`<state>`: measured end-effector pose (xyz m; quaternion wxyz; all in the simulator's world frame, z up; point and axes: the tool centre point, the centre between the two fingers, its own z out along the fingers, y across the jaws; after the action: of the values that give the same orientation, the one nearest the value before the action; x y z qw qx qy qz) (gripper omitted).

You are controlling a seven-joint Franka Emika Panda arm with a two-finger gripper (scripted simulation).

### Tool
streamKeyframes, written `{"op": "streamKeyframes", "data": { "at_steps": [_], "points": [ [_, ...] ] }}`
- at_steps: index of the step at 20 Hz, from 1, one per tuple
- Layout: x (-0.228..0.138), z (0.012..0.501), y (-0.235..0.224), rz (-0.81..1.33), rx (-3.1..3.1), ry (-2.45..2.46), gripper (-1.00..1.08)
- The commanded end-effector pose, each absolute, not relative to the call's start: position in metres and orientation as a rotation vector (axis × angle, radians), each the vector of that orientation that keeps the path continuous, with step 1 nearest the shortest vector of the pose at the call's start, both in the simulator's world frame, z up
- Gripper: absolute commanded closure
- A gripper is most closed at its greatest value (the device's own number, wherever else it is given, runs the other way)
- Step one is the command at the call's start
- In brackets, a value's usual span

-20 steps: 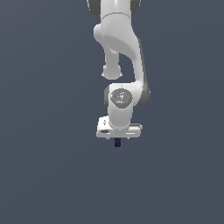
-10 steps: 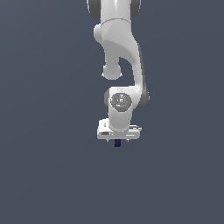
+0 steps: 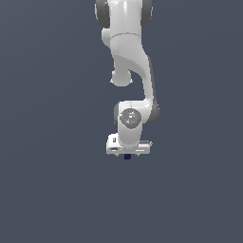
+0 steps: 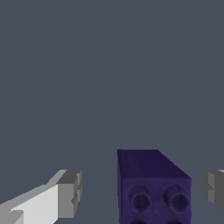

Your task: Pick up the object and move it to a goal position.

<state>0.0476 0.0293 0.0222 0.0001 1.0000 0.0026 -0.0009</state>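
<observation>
While the arm (image 3: 133, 71) hangs low, its fingers (image 4: 70, 192) sit spread apart, gripping nothing, with the dark purple block (image 4: 153, 186) between them, touching neither, studs facing the wrist camera.

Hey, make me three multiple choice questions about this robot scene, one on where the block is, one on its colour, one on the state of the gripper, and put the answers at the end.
1. Where is the block relative to the gripper?
A. between its fingers
B. far off to one side of it
C. stacked on another block

2. What colour is the block?
A. bright yellow
B. dark purple
C. white

3. How do the gripper's fingers stand?
A. shut tight on the block
B. open, with gaps beside the block
C. out of sight in both views

Answers: 1 A, the wrist view shows a finger on each side of it. 2 B, both views show it dark purple. 3 B, bare floor shows between each finger and the block.
</observation>
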Motion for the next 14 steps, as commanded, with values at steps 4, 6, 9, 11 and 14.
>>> {"op": "streamKeyframes", "data": {
  "at_steps": [4, 6, 9, 11, 14],
  "points": [
    [0.0485, 0.0219, 0.0294, 0.0, 3.141, 0.008, 1.08],
    [0.0485, 0.0219, 0.0294, 0.0, 3.141, 0.008, 1.08],
    [0.0485, 0.0219, 0.0294, 0.0, 3.141, 0.008, 1.08],
    [0.0484, 0.022, 0.0294, 0.0, 3.141, 0.008, 1.08],
    [0.0478, 0.024, 0.0301, 0.0, 3.141, 0.008, 1.08]
  ]
}}
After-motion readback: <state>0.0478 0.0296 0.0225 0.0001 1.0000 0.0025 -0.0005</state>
